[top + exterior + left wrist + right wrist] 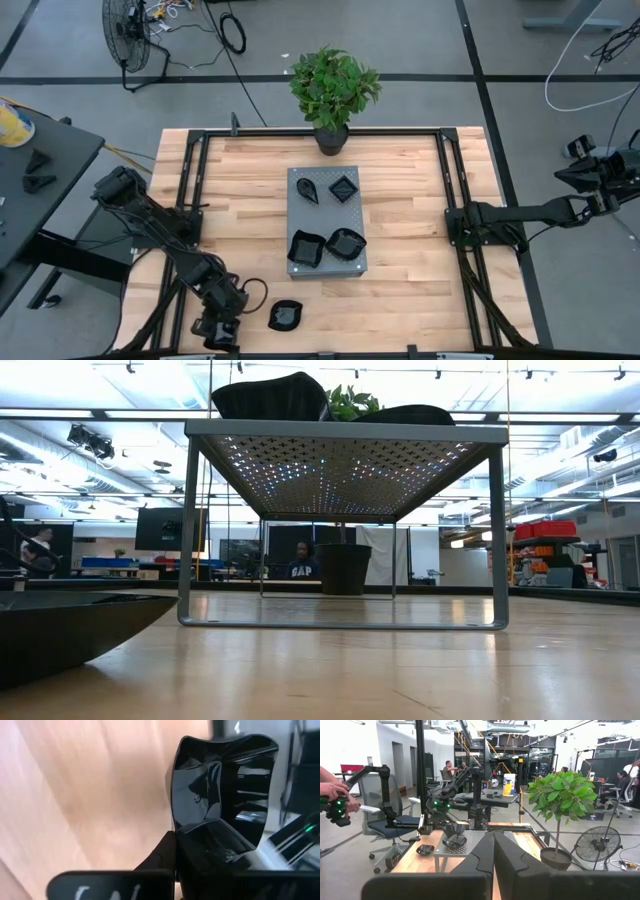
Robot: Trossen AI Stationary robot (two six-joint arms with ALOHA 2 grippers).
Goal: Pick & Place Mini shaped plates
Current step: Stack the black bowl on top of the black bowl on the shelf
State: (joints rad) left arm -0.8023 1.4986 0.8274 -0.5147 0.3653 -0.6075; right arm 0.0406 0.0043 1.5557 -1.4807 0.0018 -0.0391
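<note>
Fingers of the left gripper (218, 330) are being kept closed at the near left corner of the desk (250, 190); whether the black mini plate (220, 810) filling the left wrist view is being gripped by them cannot be told. 1 mini plate (285, 316) is lying on bare wood just beside that gripper, close to the desk's near edge. 4 more mini plates (327, 243) are being carried on the grey perforated stand (322, 218) at mid-desk, 2 toward the far edge and 2 toward the near edge. Open wood is being left on both sides of the stand. Fingers (480, 855) of the right gripper (586, 203) are being held closed on nothing, beyond the desk's right edge. A potted plant (334, 95) is standing at the far edge.
</note>
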